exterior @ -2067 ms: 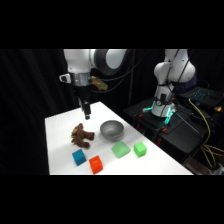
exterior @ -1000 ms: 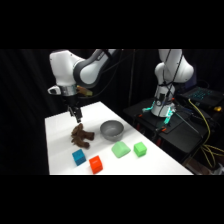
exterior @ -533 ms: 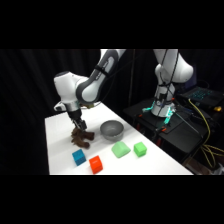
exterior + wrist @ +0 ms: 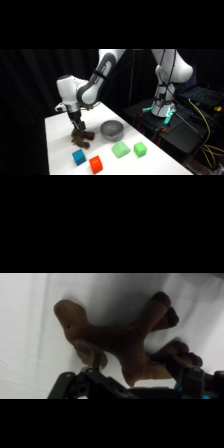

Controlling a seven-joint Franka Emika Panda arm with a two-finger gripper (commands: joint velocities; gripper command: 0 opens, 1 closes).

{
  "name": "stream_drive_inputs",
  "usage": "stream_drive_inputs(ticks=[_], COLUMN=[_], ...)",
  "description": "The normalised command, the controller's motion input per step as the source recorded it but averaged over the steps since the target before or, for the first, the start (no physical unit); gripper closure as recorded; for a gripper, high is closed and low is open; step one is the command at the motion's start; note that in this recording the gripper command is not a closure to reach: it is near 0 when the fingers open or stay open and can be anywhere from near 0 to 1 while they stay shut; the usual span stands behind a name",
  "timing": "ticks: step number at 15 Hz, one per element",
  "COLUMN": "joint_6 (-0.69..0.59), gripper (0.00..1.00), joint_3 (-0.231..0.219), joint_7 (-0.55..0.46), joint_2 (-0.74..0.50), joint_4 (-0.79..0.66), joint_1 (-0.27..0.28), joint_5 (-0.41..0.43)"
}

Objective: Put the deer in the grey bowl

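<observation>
In the side view the table (image 4: 60,150) runs from its left edge, with bare white surface between that edge and the deer (image 4: 81,138). The deer lies on the table left of the grey bowl (image 4: 112,129), apart from it, and a little behind the blue cube (image 4: 79,157). The gripper (image 4: 77,126) comes down onto the deer from above. In the wrist view the deer (image 4: 120,341) stretches across the picture, its long axis roughly level: a rounded lump at the left end, stubby limbs splayed at the upper right and lower right. The jaws stand spread, one finger (image 4: 90,369) low beside the left part of the body, the other (image 4: 182,366) against the lower right limb; whether they already press the plush cannot be told. Farther right in the side view, the grey bowl sits upright with nothing showing inside it. In front of it come the orange cube (image 4: 95,164), then a sloped pale green block (image 4: 120,149) and a green cube side by side near the table's right edge. Bare table lies between deer and bowl
</observation>
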Motion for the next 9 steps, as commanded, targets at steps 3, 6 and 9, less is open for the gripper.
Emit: stream_drive_inputs(ticks=[3, 6, 9], joint_6=[0.19, 0.19, 0.18], gripper=[0.0, 0.0, 0.0], joint_3=[0.175, 0.13, 0.067], joint_7=[-0.38, -0.35, -0.31], joint_2=[0.14, 0.15, 0.2], joint_4=[0.03, 0.08, 0.21], joint_1=[-0.105, -0.076, -0.051], joint_5=[0.134, 0.103, 0.044])
